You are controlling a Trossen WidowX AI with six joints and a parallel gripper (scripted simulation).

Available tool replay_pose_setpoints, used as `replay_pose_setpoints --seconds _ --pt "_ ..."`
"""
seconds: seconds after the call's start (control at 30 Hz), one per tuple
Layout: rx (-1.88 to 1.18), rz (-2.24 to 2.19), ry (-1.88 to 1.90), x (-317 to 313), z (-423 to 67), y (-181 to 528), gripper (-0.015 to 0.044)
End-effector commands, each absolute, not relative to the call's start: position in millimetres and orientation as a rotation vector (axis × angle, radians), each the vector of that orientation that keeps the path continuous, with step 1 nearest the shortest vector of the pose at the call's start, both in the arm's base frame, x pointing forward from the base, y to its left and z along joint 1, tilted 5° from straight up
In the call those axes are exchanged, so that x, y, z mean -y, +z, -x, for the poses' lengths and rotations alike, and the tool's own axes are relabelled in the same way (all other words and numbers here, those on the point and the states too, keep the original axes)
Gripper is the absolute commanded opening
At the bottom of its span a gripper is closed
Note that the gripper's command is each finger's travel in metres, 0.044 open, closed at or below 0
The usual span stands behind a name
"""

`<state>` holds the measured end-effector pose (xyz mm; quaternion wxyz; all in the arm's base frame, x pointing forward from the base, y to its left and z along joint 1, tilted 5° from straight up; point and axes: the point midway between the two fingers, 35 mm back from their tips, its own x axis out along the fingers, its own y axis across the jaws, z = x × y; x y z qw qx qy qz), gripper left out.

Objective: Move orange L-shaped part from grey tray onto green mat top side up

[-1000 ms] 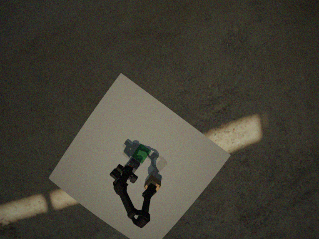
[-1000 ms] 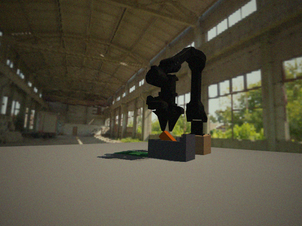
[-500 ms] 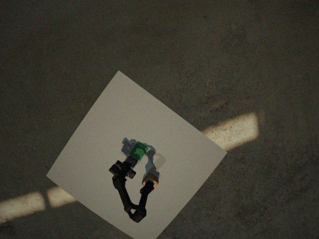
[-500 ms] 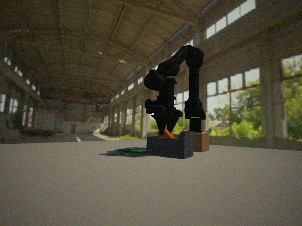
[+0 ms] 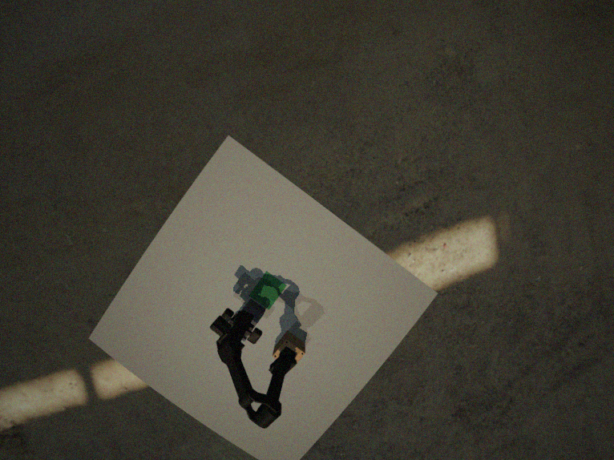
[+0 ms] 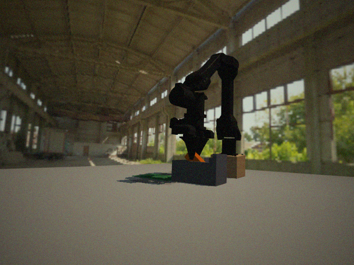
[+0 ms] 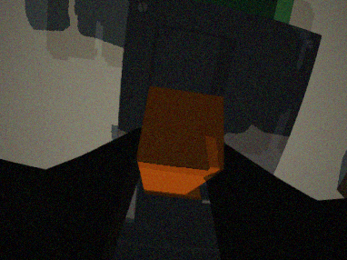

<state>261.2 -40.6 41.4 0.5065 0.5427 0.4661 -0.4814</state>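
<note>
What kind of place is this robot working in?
It looks like a large, disused industrial hall: a high vaulted roof, tall rows of windows with greenery outside, and a bare concrete floor. The arm works on a pale tabletop.

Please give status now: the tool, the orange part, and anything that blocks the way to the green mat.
Tool shut on orange part's raised end. Part tilted, not lifted out of grey tray. Green mat beside tray, nothing seen blocking.
</note>
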Motion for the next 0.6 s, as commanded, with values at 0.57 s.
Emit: replay_pose_setpoints --seconds 0.57 --pt "-1.125 -1.311 -1.161 40.6 -260.5 49.7 0.0000"
